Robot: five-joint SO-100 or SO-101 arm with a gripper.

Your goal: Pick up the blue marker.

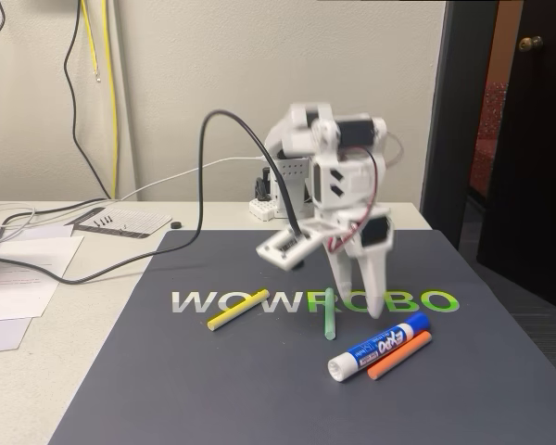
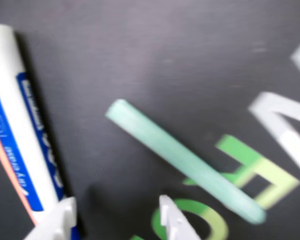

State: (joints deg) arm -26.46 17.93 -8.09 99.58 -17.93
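Observation:
The blue marker [image 1: 380, 346], a thick white barrel with a blue label and blue cap, lies on the dark mat [image 1: 213, 389] at the front right. In the wrist view the blue marker [image 2: 17, 125] runs down the left edge. My gripper [image 1: 360, 306] points down just behind it, above the mat and slightly blurred. At the bottom of the wrist view the gripper [image 2: 115, 225] is open with only mat between its fingers. The left finger [image 2: 55, 222] is right beside the marker's lower end.
A thin orange stick [image 1: 400, 355] lies against the marker's near side. A light-green stick [image 1: 329, 313] lies just left of the gripper, and a yellow stick [image 1: 236, 311] further left. Papers [image 1: 28, 269] and a black cable [image 1: 102, 264] are at the left. A dark door [image 1: 528, 139] stands at the right.

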